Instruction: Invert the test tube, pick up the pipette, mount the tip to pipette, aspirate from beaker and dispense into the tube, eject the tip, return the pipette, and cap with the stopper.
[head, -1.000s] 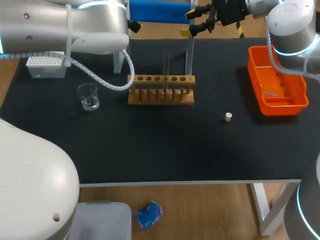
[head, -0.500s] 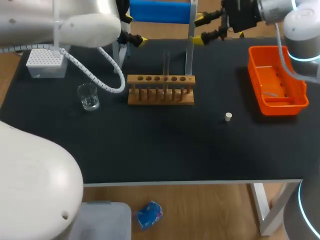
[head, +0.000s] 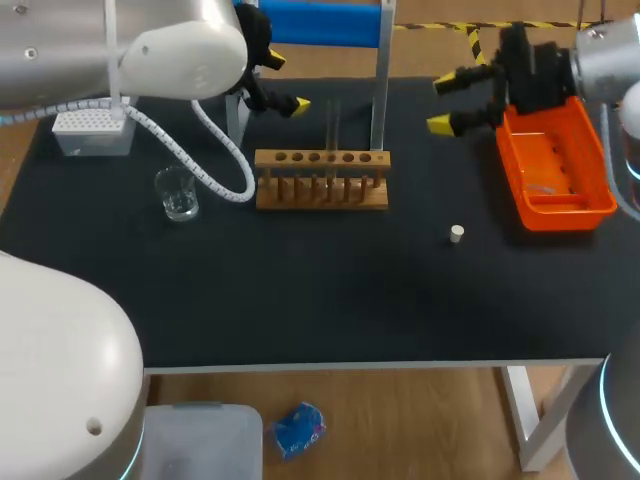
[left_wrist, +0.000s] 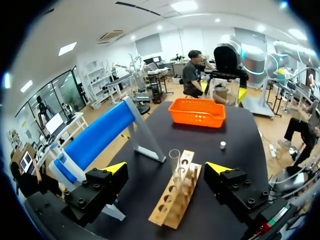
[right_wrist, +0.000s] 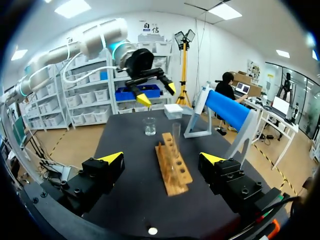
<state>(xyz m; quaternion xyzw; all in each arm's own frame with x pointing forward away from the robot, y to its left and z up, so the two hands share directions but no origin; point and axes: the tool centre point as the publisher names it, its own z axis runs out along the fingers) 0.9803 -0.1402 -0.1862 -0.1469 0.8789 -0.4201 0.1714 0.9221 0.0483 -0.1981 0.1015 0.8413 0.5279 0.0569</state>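
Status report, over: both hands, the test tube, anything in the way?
Left hand open, empty, behind rack. Right hand open, empty, by orange tray. Test tube upright in rack. Stand leg close beside tube.

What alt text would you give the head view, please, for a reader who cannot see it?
Two open grippers hang over a black table: the left gripper behind a wooden rack holding a test tube, the right gripper beside an orange bin. A beaker stands left of the rack, a stopper lies to its right.
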